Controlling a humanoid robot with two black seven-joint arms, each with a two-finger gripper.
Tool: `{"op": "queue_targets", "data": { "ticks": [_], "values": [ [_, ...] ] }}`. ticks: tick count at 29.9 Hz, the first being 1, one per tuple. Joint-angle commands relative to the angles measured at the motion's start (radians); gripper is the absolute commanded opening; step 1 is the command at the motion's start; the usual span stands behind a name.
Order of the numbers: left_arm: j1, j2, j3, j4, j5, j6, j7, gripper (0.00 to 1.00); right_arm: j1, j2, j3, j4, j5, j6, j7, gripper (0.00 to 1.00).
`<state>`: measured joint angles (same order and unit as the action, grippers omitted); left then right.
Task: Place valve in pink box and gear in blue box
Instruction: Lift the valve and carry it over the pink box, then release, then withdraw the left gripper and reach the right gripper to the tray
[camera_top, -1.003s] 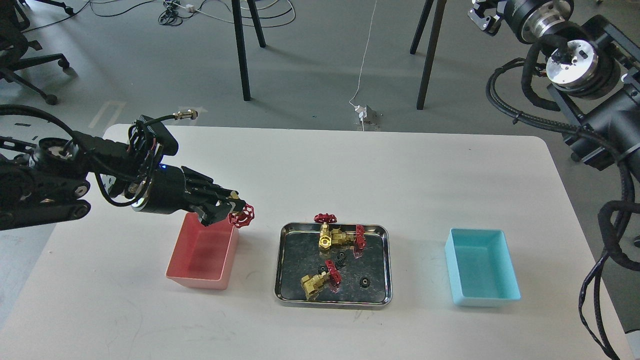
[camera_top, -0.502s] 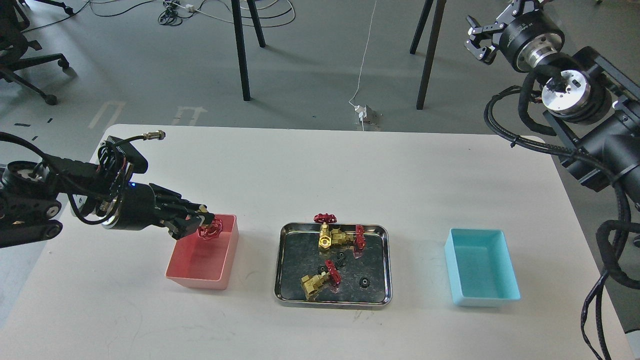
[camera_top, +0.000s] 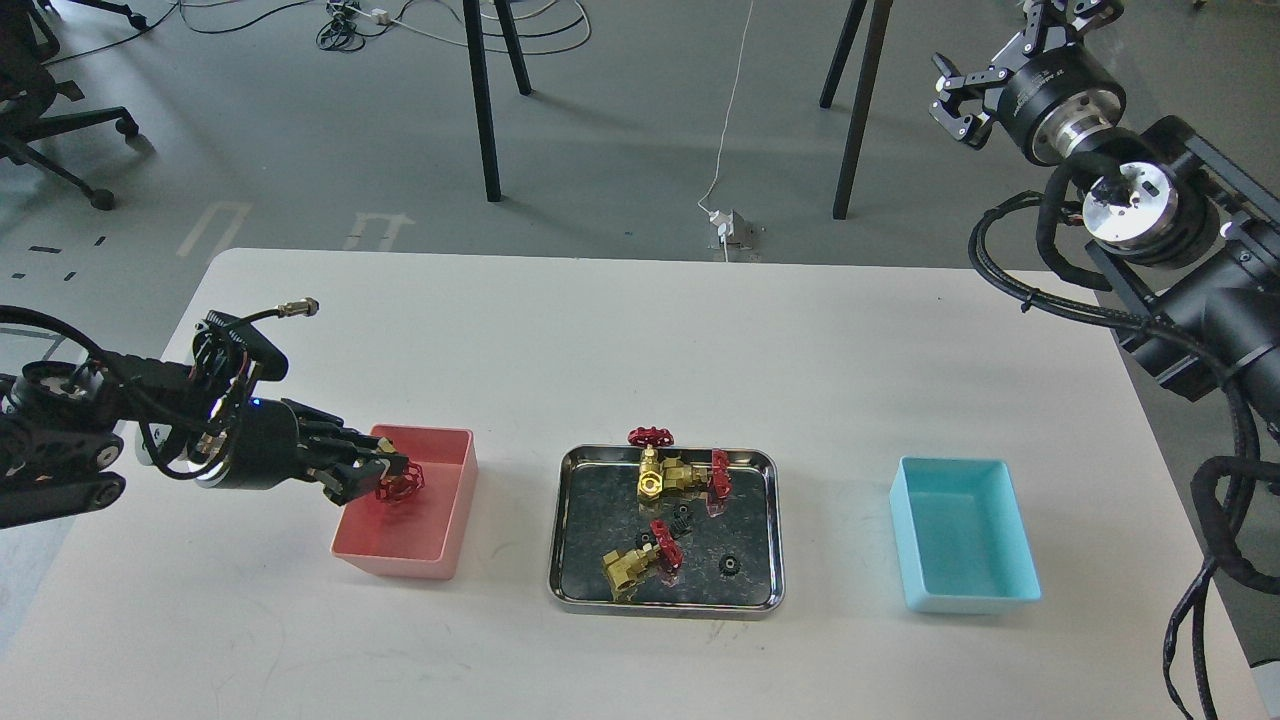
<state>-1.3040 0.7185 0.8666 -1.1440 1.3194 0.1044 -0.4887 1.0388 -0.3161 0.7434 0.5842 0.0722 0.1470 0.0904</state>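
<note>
My left gripper (camera_top: 385, 478) is shut on a valve (camera_top: 400, 482); only its red handwheel shows, hanging low inside the left half of the pink box (camera_top: 445, 545). The steel tray (camera_top: 565, 530) in the middle holds two joined brass valves (camera_top: 668, 473) at its back and one valve (camera_top: 632, 565) at its front left. Tiny black gears lie among them, one gear (camera_top: 730, 566) at the front right and others (camera_top: 681, 517) near the centre. The blue box (camera_top: 920, 590) stands to the right, nothing inside. My right gripper (camera_top: 962, 90) is raised at the upper right, fingers spread, holding nothing.
The white table (camera_top: 640, 330) carries the two boxes and the tray in a row. Black stand legs (camera_top: 484, 100) and a white cable (camera_top: 733, 110) are on the floor beyond the far edge. My right arm's cables (camera_top: 1210, 470) hang along the right side.
My left gripper has drawn back to the left and lowered, carrying the valve from above the pink box's right rim down into the box. The right gripper shifted slightly at the upper right.
</note>
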Motion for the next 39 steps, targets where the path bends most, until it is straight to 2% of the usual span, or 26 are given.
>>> {"op": "queue_targets", "data": {
  "ticks": [1,12,17,20,23,25,27,30,33,37,39],
  "values": [
    [0.002,-0.025,0.000,0.012,0.000,0.000,0.000,0.14,-0.009,-0.003,0.002,0.000,0.000,0.005,0.000,1.00],
    [0.022,-0.056,-0.001,0.020,-0.002,0.000,0.000,0.44,-0.026,-0.008,0.004,0.000,0.003,0.008,0.002,1.00],
    [0.018,-0.053,-0.006,0.021,-0.017,0.000,0.000,0.61,-0.026,-0.009,0.001,0.003,0.003,0.008,0.002,1.00],
    [0.012,-0.034,-0.061,0.010,-0.023,-0.009,0.000,0.74,-0.026,-0.024,-0.009,0.041,-0.005,0.009,-0.001,1.00],
    [0.011,0.053,-0.184,-0.008,-0.020,-0.020,0.000,0.79,-0.014,-0.070,-0.048,0.092,-0.041,0.034,-0.003,1.00],
    [-0.001,0.122,-0.292,-0.057,-0.023,-0.057,0.000,0.80,0.003,-0.106,-0.110,0.111,-0.125,0.101,-0.003,1.00],
    [-0.014,0.191,-0.450,-0.108,-0.051,-0.127,0.000,0.81,0.044,-0.129,-0.176,0.120,-0.260,0.189,-0.001,1.00],
    [-0.003,0.242,-0.673,-0.160,-0.236,-0.262,0.000,0.83,0.099,-0.130,-0.297,0.163,-0.519,0.287,-0.003,1.00],
    [0.012,0.225,-0.807,-0.164,-0.568,-0.345,0.000,0.87,0.112,-0.141,-0.424,0.328,-0.748,0.342,-0.008,1.00],
    [0.028,0.164,-0.932,-0.172,-0.969,-0.442,0.000,0.89,0.171,-0.164,-0.623,0.544,-1.036,0.342,-0.006,1.00],
    [0.049,0.131,-0.986,-0.172,-1.095,-0.491,0.000,0.90,0.225,-0.164,-0.764,0.606,-1.135,0.342,-0.003,1.00]
  ]
}}
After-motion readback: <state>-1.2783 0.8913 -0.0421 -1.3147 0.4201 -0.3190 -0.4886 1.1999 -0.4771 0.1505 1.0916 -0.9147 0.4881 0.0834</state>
